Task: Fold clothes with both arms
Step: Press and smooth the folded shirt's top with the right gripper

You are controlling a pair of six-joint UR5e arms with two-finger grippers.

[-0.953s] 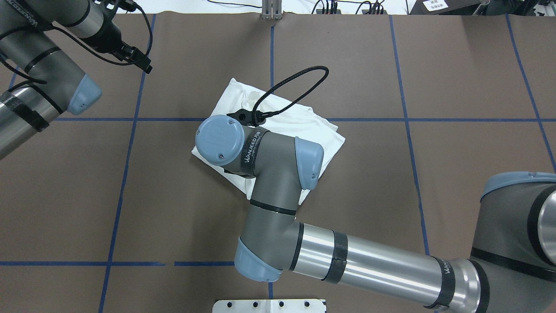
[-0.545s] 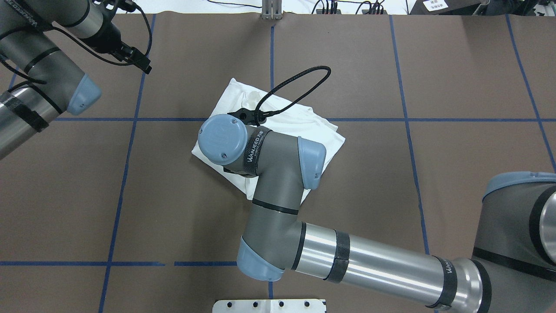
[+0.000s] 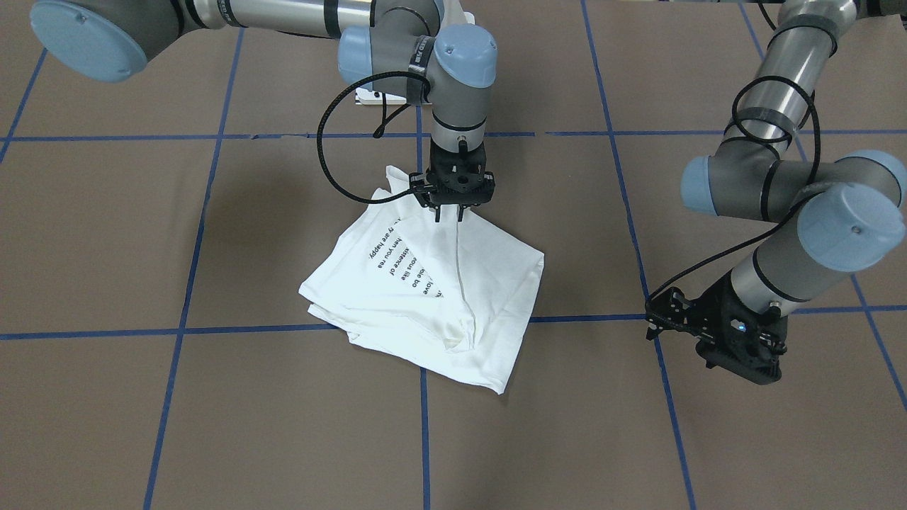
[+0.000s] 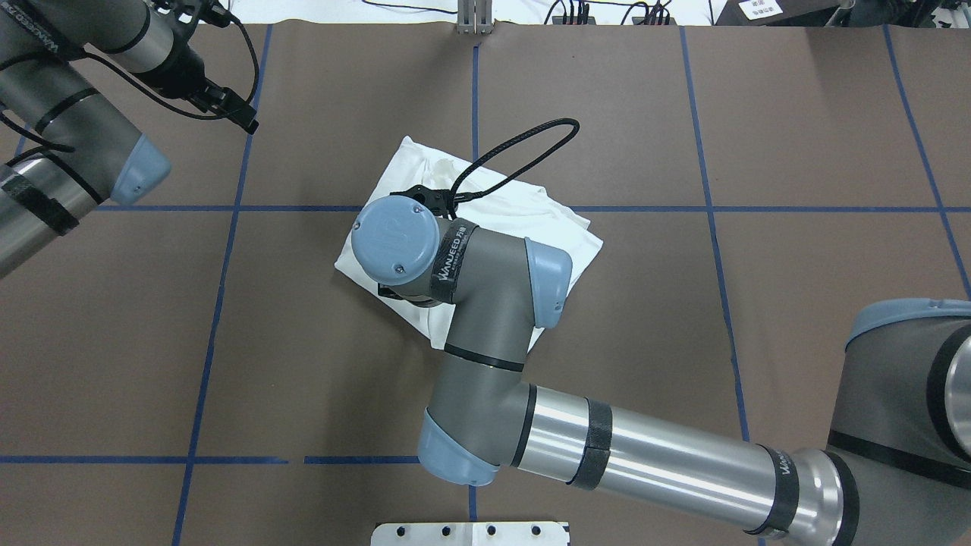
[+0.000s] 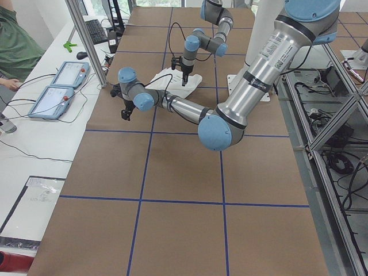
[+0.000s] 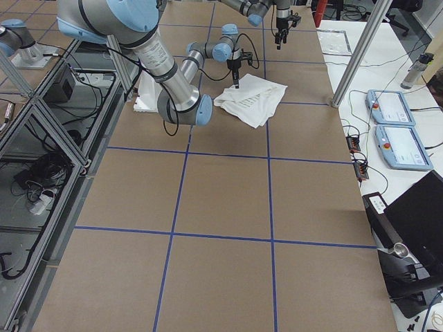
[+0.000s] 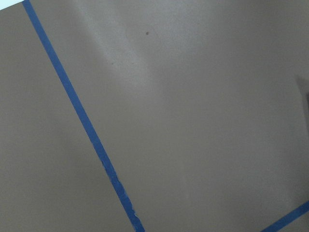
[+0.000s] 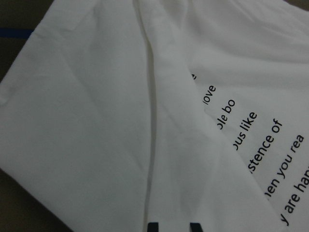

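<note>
Found shirt (image 3: 489,283) half-folded at worktop (image 3: 142,425) centre.
From the front: hung right jaws at its twelve o'clock edge, narrowly gapped, grip impossible to tell; left jaws off at three o'clock, wide open and empty. Could have unfolded under one-sided pull.

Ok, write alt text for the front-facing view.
A folded white shirt with lines of black text lies on a brown table; the right gripper points straight down at its edge nearest the robot. The left gripper hangs over bare table, clear of the shirt.

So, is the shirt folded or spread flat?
Folded: the shirt lies in a compact layered bundle, with its printed text partly covered by a flap.
</note>
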